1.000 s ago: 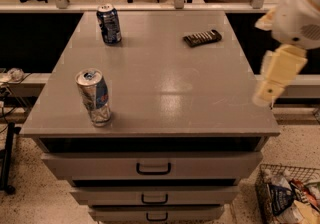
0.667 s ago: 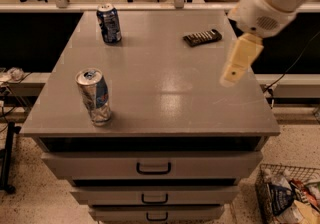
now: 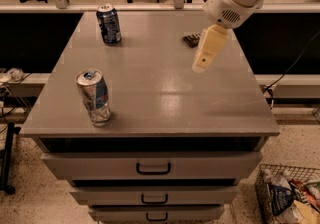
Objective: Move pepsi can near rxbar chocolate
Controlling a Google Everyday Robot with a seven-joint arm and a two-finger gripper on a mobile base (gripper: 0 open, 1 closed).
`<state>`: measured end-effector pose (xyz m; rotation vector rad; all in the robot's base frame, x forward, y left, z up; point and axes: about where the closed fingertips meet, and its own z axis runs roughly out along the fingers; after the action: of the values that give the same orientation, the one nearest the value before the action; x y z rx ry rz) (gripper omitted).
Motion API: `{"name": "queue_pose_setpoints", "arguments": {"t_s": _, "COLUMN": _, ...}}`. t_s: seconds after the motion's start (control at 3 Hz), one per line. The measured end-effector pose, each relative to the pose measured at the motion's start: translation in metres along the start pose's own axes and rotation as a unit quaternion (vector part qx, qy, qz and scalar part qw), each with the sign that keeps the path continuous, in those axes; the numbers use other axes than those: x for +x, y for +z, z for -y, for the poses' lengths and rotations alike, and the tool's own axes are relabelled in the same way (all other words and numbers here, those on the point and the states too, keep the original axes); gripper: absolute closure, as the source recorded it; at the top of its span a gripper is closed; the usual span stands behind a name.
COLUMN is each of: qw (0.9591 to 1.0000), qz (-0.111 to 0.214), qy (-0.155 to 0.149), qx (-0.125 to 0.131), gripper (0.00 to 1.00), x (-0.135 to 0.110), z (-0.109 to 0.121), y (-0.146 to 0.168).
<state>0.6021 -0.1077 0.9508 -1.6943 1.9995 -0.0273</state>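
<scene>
The pepsi can (image 3: pixel 108 23), small, dark blue with a silver top, stands upright at the back left of the grey table (image 3: pixel 150 83). The rxbar chocolate (image 3: pixel 190 40), a flat dark bar, lies at the back right; only its left end shows, the rest is hidden behind my arm. My gripper (image 3: pixel 201 64), cream-coloured, hangs above the table's right-middle, just in front of the bar and well to the right of the can. It holds nothing that I can see.
A larger dented silver can (image 3: pixel 94 97) with blue and red stands at the front left. Drawers (image 3: pixel 152 168) sit under the tabletop. A wire basket (image 3: pixel 289 195) of packets is on the floor at the lower right. Office chairs stand behind the table.
My arm has swung left from beyond the table's right edge to over the tabletop, and now covers most of the bar. The cans have not moved.
</scene>
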Motion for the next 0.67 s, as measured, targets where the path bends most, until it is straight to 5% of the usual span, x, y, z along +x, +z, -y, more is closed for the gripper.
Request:
{"name": "queue_pose_setpoints", "arguments": {"t_s": 0.33, "qw": 0.9998, "qz": 0.018, "qy": 0.002, "qx": 0.009, "gripper": 0.00, "x": -0.006, "z": 0.003, "y": 0.006}}
{"name": "queue_pose_setpoints", "arguments": {"t_s": 0.67, "qw": 0.9965, "qz": 0.077, "qy": 0.023, "qx": 0.026, "gripper": 0.00, "x": -0.030, "z": 0.027, "y": 0.034}}
